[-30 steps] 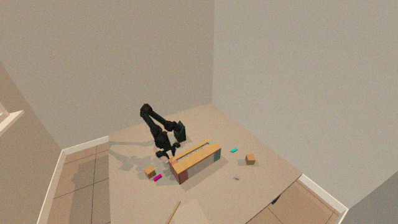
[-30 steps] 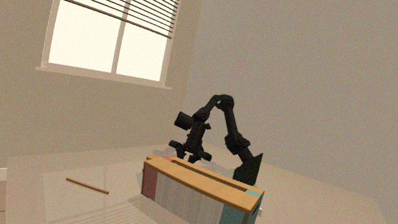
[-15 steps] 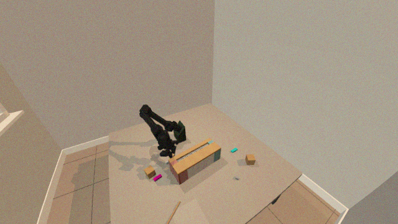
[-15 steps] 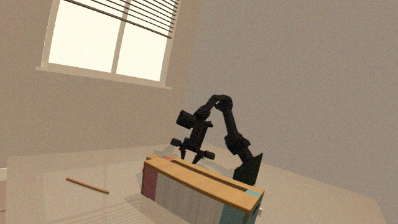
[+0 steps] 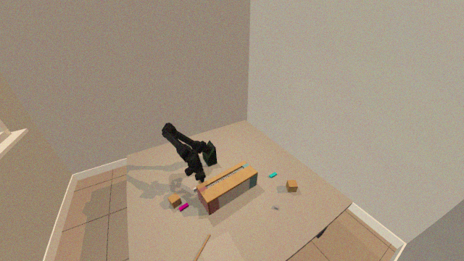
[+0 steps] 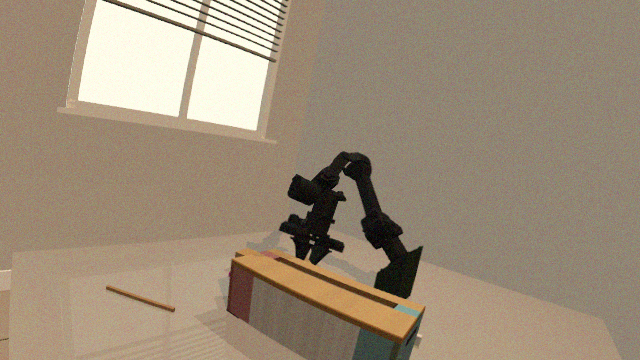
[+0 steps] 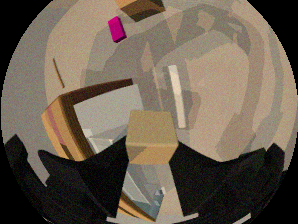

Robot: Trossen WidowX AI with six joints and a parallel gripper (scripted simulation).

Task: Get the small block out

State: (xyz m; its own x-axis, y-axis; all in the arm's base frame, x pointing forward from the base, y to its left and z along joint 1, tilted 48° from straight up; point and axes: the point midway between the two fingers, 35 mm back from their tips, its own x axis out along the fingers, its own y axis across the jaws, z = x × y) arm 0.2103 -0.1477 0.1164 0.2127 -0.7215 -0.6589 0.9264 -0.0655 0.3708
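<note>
My gripper (image 5: 201,180) (image 6: 307,261) is shut on a small tan block (image 7: 151,137), which sits between the fingertips in the wrist view. The block cannot be made out in the top and exterior views. The long wooden box (image 5: 233,185) (image 6: 320,287) has a dark red end, a teal end and a clear front. It stands upright on the table (image 5: 152,232). The gripper is above the table behind the box, near its dark red end, and the fingertips are close to the box's back edge in the top and exterior views. The gap between them is hard to judge.
Wooden cubes (image 5: 175,200) (image 5: 291,185) lie beyond either end of the box. A magenta piece (image 5: 183,206) (image 7: 117,29) and a cyan piece (image 5: 272,175) lie nearby. A wooden stick (image 5: 202,248) (image 6: 140,298) lies in front. A pale bar (image 7: 177,97) lies beside the box.
</note>
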